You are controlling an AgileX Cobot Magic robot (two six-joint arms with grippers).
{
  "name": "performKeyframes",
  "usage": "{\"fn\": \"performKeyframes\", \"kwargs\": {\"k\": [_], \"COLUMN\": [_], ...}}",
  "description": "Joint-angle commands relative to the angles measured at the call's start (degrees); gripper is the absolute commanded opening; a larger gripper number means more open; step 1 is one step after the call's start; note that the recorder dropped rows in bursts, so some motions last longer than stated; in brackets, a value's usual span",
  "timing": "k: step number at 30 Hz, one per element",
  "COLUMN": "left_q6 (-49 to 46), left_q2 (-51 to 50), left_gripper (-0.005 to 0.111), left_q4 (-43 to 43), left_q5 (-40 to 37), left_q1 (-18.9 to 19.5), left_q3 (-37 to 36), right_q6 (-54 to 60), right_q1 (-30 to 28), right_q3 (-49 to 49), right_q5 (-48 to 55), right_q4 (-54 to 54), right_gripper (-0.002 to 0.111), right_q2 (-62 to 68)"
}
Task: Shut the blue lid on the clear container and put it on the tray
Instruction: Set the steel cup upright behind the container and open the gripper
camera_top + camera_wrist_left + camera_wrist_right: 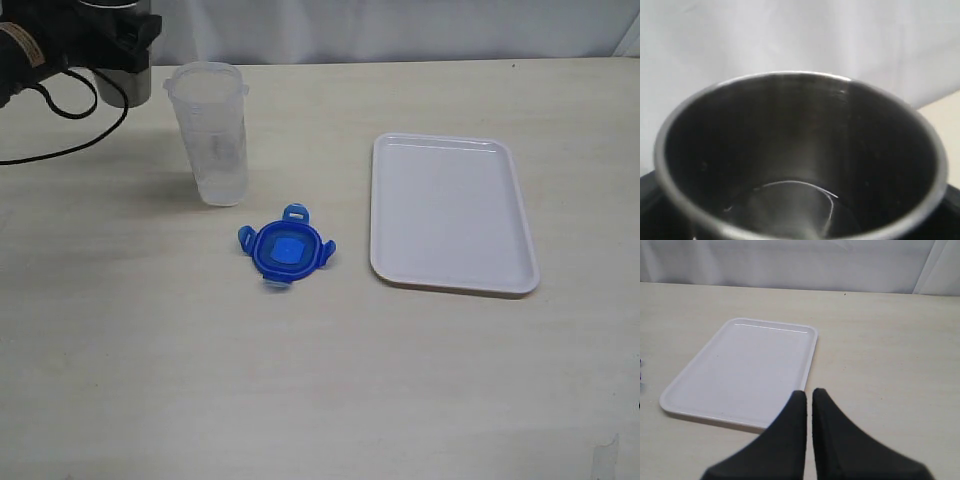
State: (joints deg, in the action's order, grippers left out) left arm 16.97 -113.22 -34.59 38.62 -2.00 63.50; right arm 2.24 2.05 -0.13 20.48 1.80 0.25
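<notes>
Lid [286, 250] and container [210, 130] beside tray [450, 212]
Container print illegible (too faint); lid lies flat near it. The left gripper [128, 48] clasps metal cup [800, 150]; right gripper [809, 400], jaws together, points toward tray.

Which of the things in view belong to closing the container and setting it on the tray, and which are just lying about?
For the job: blue lid, clear container, tray.
Just lying about: grey metal cup.

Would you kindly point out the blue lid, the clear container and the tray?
blue lid [287, 250], exterior view, square centre panel.
clear container [212, 140], exterior view, side wall.
tray [450, 210], exterior view, bare floor.
</notes>
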Motion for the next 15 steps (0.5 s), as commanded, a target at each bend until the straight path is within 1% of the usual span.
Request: {"fn": "performKeyframes", "kwargs": {"k": [1,7,15], "left_q6": [1.3,1.5,1.5], "left_q2": [-0.3,-5.2,-11.5], "left_gripper": [0.0,0.0,0.0], "left_q4": [11.4,13.3,14.1], "left_q5": [1.3,7.5,6.7], "left_q1": [0.0,0.0,0.0], "left_q3": [0.8,1.1,7.2], "right_q6": [-0.1,-0.1,-0.1], "right_q1": [0.1,0.1,0.1], "right_q3": [0.1,0.1,0.1], "right_q5": [-0.6,-0.6,-0.6], "right_q4": [-0.1,-0.1,-0.1], "right_gripper": [0.004,0.004,0.004], "right_q2": [-0.2,-0.2,-0.2]}}
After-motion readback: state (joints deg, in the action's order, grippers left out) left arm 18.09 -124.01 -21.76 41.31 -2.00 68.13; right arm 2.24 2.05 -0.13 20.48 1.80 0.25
